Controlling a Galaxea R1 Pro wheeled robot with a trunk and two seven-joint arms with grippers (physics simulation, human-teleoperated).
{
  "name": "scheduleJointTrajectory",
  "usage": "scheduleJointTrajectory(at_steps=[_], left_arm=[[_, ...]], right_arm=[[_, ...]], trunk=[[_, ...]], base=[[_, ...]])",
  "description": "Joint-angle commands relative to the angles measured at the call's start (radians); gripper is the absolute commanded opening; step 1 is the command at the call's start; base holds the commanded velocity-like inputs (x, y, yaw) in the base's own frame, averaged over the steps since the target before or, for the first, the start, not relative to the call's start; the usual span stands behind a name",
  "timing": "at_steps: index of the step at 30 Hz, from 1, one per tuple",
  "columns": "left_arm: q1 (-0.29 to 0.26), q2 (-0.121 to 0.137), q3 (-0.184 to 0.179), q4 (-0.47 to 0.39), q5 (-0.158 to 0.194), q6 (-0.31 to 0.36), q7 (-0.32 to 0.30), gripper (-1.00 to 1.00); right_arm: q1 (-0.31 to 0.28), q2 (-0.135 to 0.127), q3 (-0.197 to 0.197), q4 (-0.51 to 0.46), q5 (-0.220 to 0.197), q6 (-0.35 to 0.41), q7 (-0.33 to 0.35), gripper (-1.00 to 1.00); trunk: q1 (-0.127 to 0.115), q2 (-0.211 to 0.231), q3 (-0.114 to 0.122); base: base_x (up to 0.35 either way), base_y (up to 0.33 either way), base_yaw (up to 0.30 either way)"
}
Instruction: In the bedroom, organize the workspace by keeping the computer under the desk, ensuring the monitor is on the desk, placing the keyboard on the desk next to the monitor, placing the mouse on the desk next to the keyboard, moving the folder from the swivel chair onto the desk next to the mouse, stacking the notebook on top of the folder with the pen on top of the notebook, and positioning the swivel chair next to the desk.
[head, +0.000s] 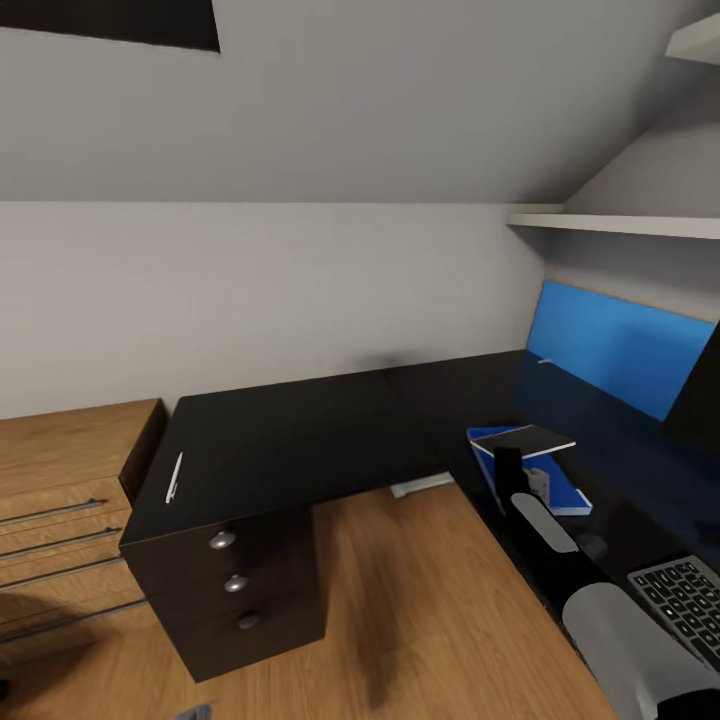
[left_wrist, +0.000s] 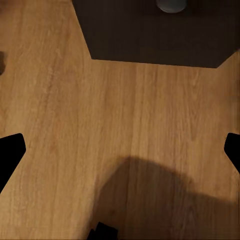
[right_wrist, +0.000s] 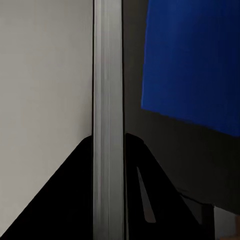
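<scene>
Keyboard (head: 685, 598): on desk (head: 290, 435) at my 4 o'clock, placed.
My right pincer (head: 520, 478): pinching the grey notebook (head: 530, 440), edge-on between my fingers in the wrist view.
Folder (head: 545, 480): blue, on desk under the notebook; stacking nearly done, I judge.
My left pincer (left_wrist: 120, 150): spread over floor.
Pen (head: 174, 477): probably that white sliver at 8 o'clock; left to do.

Pen (head: 174, 476) on counter (head: 290, 440) left edge, notebook (head: 528, 440) over folder (head: 560, 490) at right, keyboard (head: 690, 600) nearer, cabinet (head: 60, 470) left of counter
</scene>
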Motion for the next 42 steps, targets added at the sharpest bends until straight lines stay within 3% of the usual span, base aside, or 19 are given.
scheduleJointTrajectory(at_steps=[1, 5, 42], left_arm=[[0.0, -0.001, -0.006, -0.003, 0.009, -0.002, 0.003, 1.0], [0.0, 0.001, -0.039, -0.003, 0.011, -0.015, 0.006, 1.0], [0.0, 0.001, -0.044, -0.002, 0.011, -0.018, 0.006, 1.0]], right_arm=[[-0.001, -0.002, 0.007, -0.001, -0.006, -0.008, -0.003, -1.0], [-0.002, -0.002, 0.007, -0.001, -0.005, -0.008, -0.045, -1.0], [-0.003, -0.002, 0.008, 0.052, -0.005, -0.005, -0.087, -1.0]], trunk=[[0.0, -0.001, -0.001], [0.0, -0.001, -0.001], [0.0, -0.001, -0.001]], base=[[0.092, -0.083, 0.0], [0.032, -0.029, 0.0], [0.03, -0.004, 0.0]])
